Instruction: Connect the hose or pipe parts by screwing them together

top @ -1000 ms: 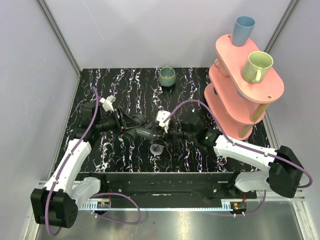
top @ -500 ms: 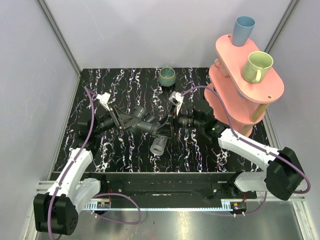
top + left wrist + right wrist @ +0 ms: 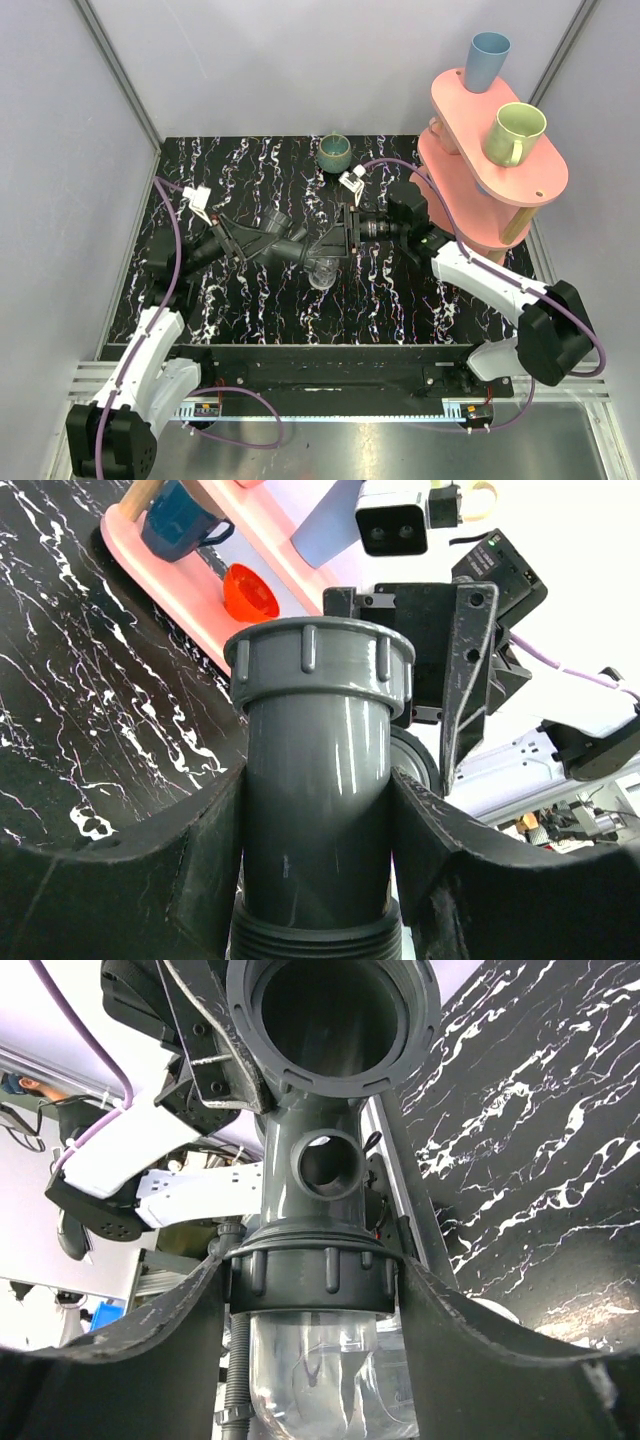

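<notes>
My left gripper (image 3: pixel 262 240) is shut on the barrel of the dark grey pipe fitting (image 3: pixel 285 245) and holds it above the table's middle. In the left wrist view its fingers (image 3: pixel 200 850) press both sides of the grey barrel (image 3: pixel 315 760). The clear connector (image 3: pixel 322 271) sits at the fitting's lower end, below a ribbed grey collar (image 3: pixel 313 1272). I cannot tell whether their threads are engaged. My right gripper (image 3: pixel 336 246) faces the fitting from the right. It is open, with its fingers (image 3: pixel 190 1330) close on either side of the collar and the clear part (image 3: pixel 310 1370) between them.
A small green cup (image 3: pixel 334 153) stands at the back of the black marbled table (image 3: pixel 250 170). At the right is a pink three-tier rack (image 3: pixel 545 180) bearing a blue cup (image 3: pixel 487 60) and a pale green mug (image 3: pixel 515 133). Purple cables loop over both arms.
My right gripper drew back toward the rack, its jaws widened, and it now straddles the collar. My left arm shifted left and turned the fitting. The clear part now shows higher, right under the fitting.
</notes>
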